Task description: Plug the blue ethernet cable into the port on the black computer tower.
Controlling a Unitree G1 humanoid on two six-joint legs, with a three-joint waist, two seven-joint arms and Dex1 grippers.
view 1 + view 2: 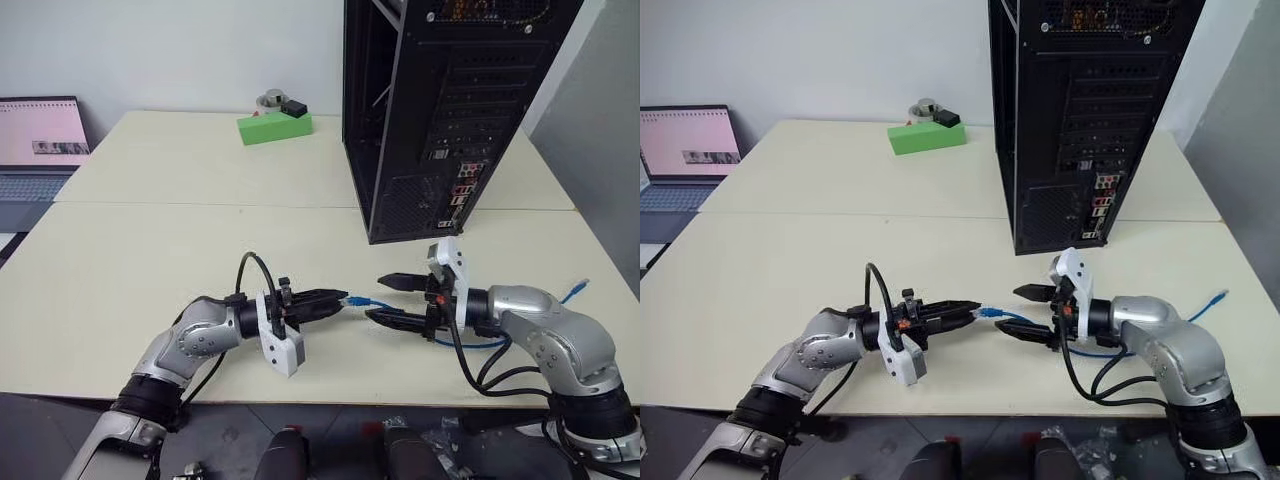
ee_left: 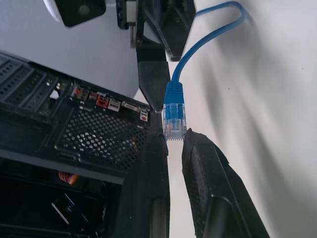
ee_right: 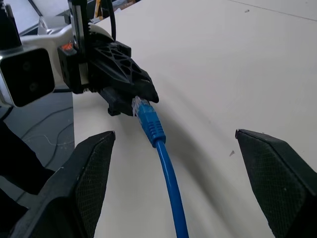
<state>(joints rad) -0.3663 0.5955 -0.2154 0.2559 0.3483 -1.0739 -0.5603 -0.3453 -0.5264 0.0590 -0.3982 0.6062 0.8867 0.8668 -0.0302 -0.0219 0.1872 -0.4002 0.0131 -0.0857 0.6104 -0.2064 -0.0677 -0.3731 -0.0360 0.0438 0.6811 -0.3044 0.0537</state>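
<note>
The blue ethernet cable (image 3: 157,148) ends in a small clear plug with a ribbed blue boot, and I see that plug pinched at its tip between the fingertips of my left gripper (image 1: 338,299), which is clamped shut on it above the table (image 1: 150,250). The plug's long axis runs level, across the table from left to right, so its cord end faces my right gripper (image 1: 396,300). From there the thin, glossy cord passes between the right gripper's wide-apart fingers without touching either, then loops along the tabletop to its free far end near the right edge.

The black computer tower (image 1: 440,110) stands upright further back, its rear panel turned toward me: slotted expansion covers above, a mesh grille and a row of small coloured jacks low down. I judge the port lies beyond and a little to the right of the plug, nearer my right arm, so the plug must turn roughly a quarter to point at the panel.

The table is matt cream and smooth; the gripper fingers are hard black plastic with ribbed pads.
</note>
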